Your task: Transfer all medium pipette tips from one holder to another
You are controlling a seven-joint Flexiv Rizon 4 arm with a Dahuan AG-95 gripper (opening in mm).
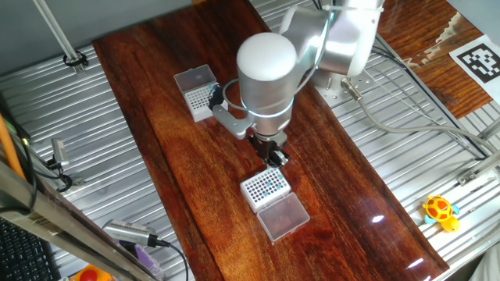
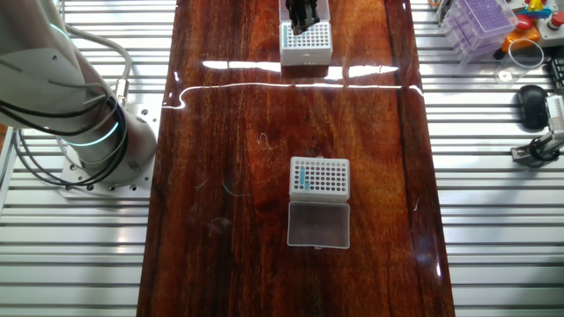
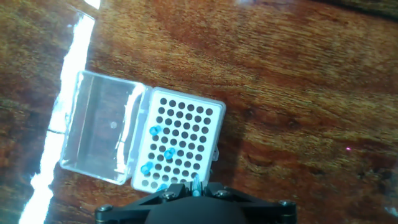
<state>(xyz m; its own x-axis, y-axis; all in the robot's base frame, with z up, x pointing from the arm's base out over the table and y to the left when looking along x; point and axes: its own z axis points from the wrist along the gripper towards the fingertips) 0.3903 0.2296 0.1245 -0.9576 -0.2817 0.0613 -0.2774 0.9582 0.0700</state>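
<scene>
My gripper (image 3: pixel 197 188) is shut on one teal-blue medium pipette tip (image 3: pixel 197 182), held upright between the fingers. It hangs just above the near edge of a white holder (image 3: pixel 205 115) whose clear lid (image 3: pixel 99 140) lies open. Several tips (image 3: pixel 169 154) stand scattered in that holder's holes. In one fixed view the gripper (image 1: pixel 275 156) is over this holder (image 1: pixel 266 186). In the other fixed view the gripper (image 2: pixel 302 18) is at the table's far end, above that holder (image 2: pixel 306 42). A second holder (image 2: pixel 321 176) carries a column of blue tips (image 2: pixel 301 180) along its left side.
The second holder (image 1: pixel 201 95) stands further up the wooden table (image 1: pixel 180 172), its lid open. Metal slatted surfaces flank the table. A purple rack (image 2: pixel 480 22), a yellow toy (image 1: pixel 440 211) and cables (image 1: pixel 406 117) lie off to the sides.
</scene>
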